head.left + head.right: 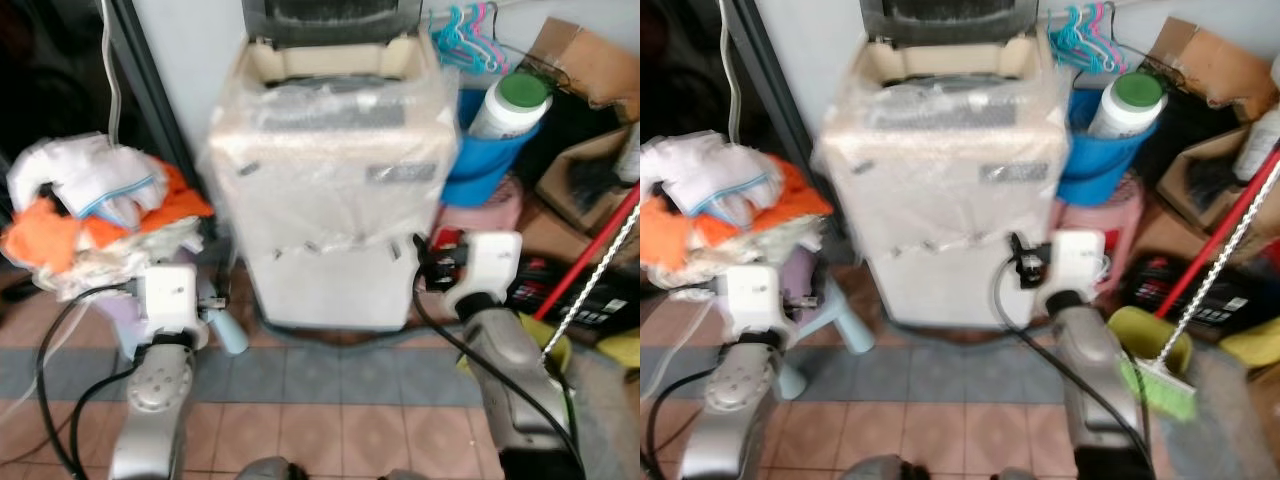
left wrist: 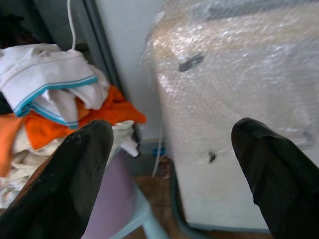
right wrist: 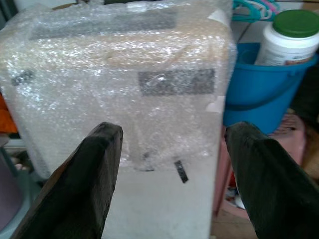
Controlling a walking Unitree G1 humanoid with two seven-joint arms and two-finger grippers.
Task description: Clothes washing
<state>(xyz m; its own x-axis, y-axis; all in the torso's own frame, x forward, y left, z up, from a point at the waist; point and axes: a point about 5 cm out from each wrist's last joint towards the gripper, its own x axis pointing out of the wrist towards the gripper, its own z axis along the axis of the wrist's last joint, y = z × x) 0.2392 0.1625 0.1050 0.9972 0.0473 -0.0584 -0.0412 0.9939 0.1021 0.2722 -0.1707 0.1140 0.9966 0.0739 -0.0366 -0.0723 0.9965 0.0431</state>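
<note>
A white top-loading washing machine (image 1: 330, 150) wrapped in bubble wrap stands straight ahead against the wall, its lid raised. To its left, a pile of white and orange clothes (image 1: 90, 210) rests on a pale plastic stool (image 1: 830, 300). My left gripper (image 2: 172, 134) is open and empty, held low between the pile and the machine's left side. My right gripper (image 3: 174, 132) is also open and empty, and faces the machine's front right from a short distance. Neither touches anything.
A blue bucket (image 1: 485, 160) holding a white bottle with a green cap (image 1: 510, 105) sits on a pink stool (image 1: 490, 210) to the right of the machine. Hangers (image 1: 465, 35), cardboard boxes (image 1: 590, 60), a red broom handle (image 1: 590, 250) and a green broom head (image 1: 1160, 390) crowd the right.
</note>
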